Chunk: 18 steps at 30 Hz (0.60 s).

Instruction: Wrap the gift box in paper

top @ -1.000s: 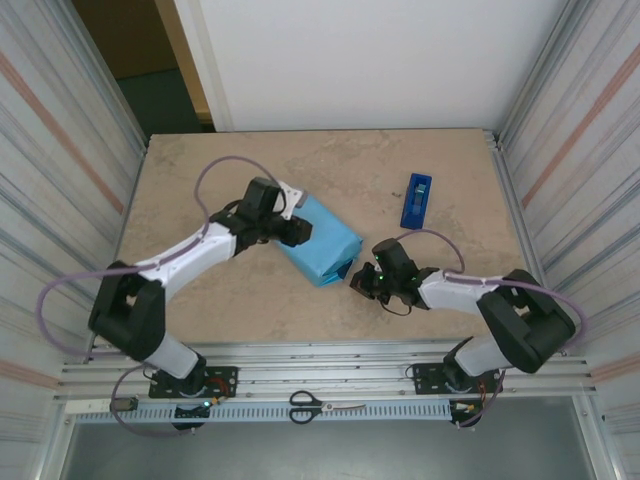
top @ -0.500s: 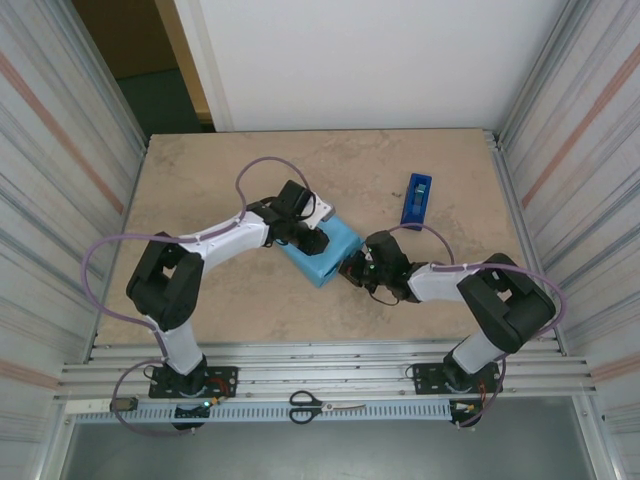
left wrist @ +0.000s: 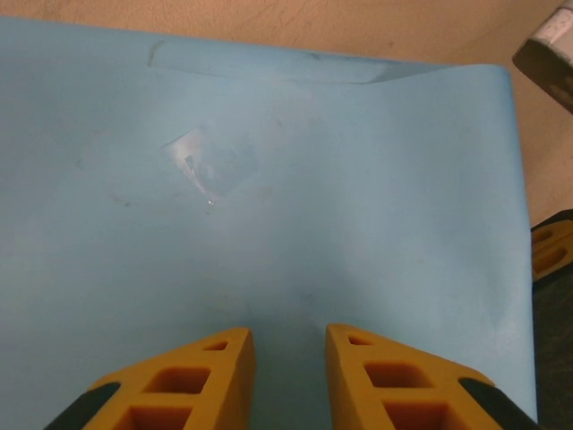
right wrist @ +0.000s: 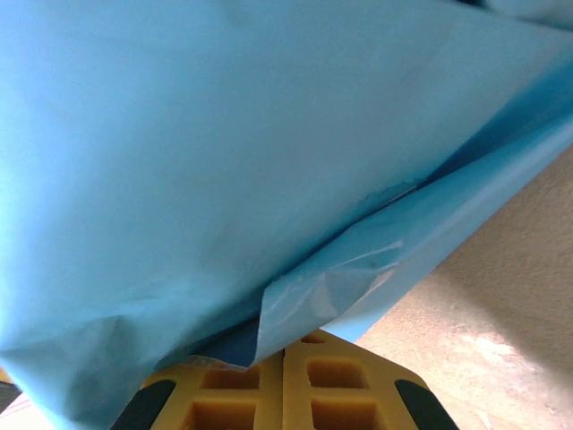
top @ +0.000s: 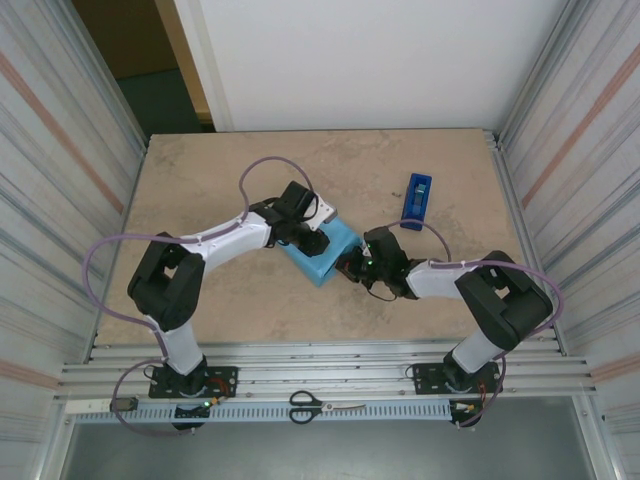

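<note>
Top external view: beige stone-patterned table (top: 200, 180), ribbed metal side walls (top: 50, 180), white back wall (top: 370, 60). The paper (top: 325, 255), sky-blue face out, sits mid-table, folded into a block. Left gripper (top: 312, 238) rests on its top, fingers (left wrist: 201, 381) slightly parted, gripping nothing. Right gripper (top: 350, 268) meets its near-right end, fingers (right wrist: 345, 394) pressed together beneath a loose flap; pinch undetermined. Tape dispenser (top: 417, 200) lies apart, far right. Scissors (top: 325, 405) lie on the front rail.

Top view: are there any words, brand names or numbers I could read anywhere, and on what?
None can be read.
The paper is plain sky blue, with no print.
The tape dispenser is too small to tell whether it bears a label.
</note>
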{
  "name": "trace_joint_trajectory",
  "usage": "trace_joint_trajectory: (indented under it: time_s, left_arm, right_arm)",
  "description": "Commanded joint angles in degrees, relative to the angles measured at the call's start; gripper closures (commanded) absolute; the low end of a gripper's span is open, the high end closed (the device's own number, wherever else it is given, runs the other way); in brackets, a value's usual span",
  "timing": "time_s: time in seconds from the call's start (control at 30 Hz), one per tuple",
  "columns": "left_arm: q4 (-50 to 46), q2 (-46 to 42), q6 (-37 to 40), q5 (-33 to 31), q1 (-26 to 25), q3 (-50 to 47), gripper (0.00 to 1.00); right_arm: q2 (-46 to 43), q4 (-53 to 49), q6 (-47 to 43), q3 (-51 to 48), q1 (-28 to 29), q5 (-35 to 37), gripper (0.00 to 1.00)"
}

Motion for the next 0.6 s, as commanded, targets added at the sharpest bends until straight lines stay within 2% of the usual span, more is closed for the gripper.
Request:
trace_joint_trajectory:
  time_s: [0.0, 0.13, 0.33, 0.47, 0.57]
  left_arm:
    - [-6.3, 3.5, 1.1, -1.4, -0.9, -0.7, 0.73]
    - [-6.3, 3.8, 1.3, -1.8, -1.1, -0.7, 0.73]
    - [-6.4, 4.3, 1.4, -1.7, -1.2, -0.7, 0.73]
    - [-6.5, 4.5, 1.5, -1.9, -1.6, -0.7, 0.74]
    - [-6.6, 4.9, 1.4, -1.7, -1.6, -0.5, 0.74]
  right_arm:
    - [-2.7, -4.1, 1.2, 3.0, 0.9, 1.5, 1.0]
    - [-2.8, -9.6, 2.3, 6.0, 1.7, 3.3, 1.0]
    - [-3.4, -12.3, 3.6, 8.7, 3.4, 5.9, 1.0]
    - [-4.1, -19.7, 7.0, 11.5, 4.6, 10.3, 1.0]
    - [-3.6, -21.1, 11.1, 12.8, 5.9, 13.7, 1.0]
